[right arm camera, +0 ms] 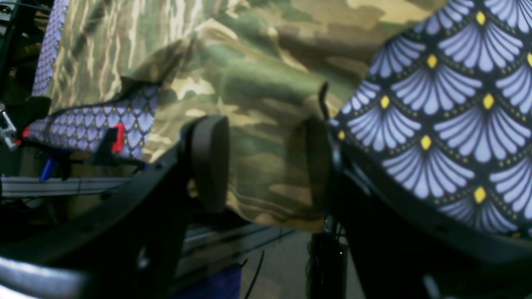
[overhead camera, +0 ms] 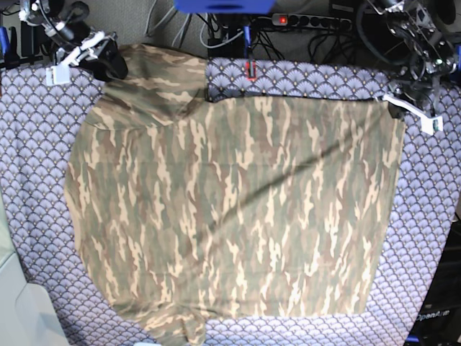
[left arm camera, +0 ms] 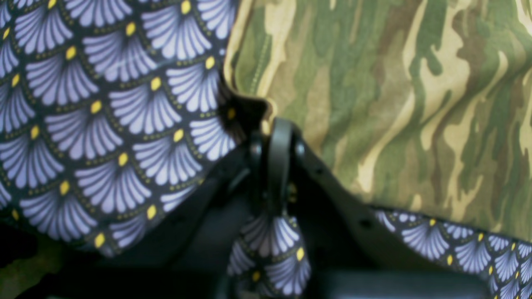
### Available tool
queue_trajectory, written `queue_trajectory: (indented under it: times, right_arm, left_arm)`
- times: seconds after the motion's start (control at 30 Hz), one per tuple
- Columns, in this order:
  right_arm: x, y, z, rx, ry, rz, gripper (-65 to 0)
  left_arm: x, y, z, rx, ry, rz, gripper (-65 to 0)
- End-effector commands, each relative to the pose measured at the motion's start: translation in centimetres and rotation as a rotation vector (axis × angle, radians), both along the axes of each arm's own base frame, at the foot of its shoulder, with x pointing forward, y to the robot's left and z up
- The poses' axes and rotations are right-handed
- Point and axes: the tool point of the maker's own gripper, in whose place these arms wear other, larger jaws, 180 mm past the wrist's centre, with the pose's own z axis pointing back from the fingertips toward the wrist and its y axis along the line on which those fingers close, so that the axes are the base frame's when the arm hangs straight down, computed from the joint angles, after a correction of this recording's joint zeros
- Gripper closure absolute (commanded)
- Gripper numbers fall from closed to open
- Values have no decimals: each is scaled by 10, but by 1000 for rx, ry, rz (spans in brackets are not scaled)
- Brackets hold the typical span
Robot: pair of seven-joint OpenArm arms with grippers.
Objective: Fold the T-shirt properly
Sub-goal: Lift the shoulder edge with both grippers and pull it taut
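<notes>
The left hand (left arm camera: 277, 124) sits closed at the far right corner of the T-shirt (overhead camera: 230, 216), its black fingers pressed together right at the hem; whether any cloth is actually caught between them is hard to say, since the wrist view is soft there and the tips only meet the shirt's edge. The right hand (right arm camera: 266, 162) stands apart at the far left corner, its two black pads spread with a fold of camouflage sleeve hanging between them; one pad (right arm camera: 210, 162) is clear of the cloth, the other is half veiled by it.

The T-shirt lies spread flat over most of the table, its tan, olive, brown and cream streaks running lengthwise. The hem forms a straight edge on the base view's right, a sleeve bunches up at the upper left under the right hand, and another sleeve pokes out at the bottom edge. A long shallow crease crosses the body diagonally.

Beneath it, the purple scallop-patterned tablecloth (overhead camera: 432, 238) shows as a border on all sides. Behind the table run tangled cables (overhead camera: 324, 29), a power strip with a red light (overhead camera: 317, 19) and a blue fixture (overhead camera: 225, 6); a small red clip (overhead camera: 251, 70) sits at the far edge of the table, just beyond the shirt.
</notes>
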Motion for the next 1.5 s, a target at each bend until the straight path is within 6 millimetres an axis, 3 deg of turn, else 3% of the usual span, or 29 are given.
queue_trajectory:
  times: [0.0, 0.33, 0.6, 0.7, 0.9, 1.47]
  right_arm:
    - [3, -3, 9, 7, -36, -2, -309]
    - [7, -22, 14, -31, -52, -39, -308]
    - [13, -23, 16, -38, -64, -25, -308]
    - [10, -25, 7, -33, -39, -33, -308]
    - [15, -21, -2, -37, -4, 14, -308]
    - [20, 1, -4, -1, -7, 63, -306]
  left_arm:
    - [-12, 3, -7, 16, 73, -11, 0]
    - [-12, 3, -7, 16, 73, -11, 0]
    - [-13, 0, -8, 10, 73, -10, 0]
    - [-13, 0, -8, 9, 73, -10, 0]
    - [-13, 0, -8, 9, 73, -10, 0]
    - [-12, 0, -8, 8, 70, -8, 0]
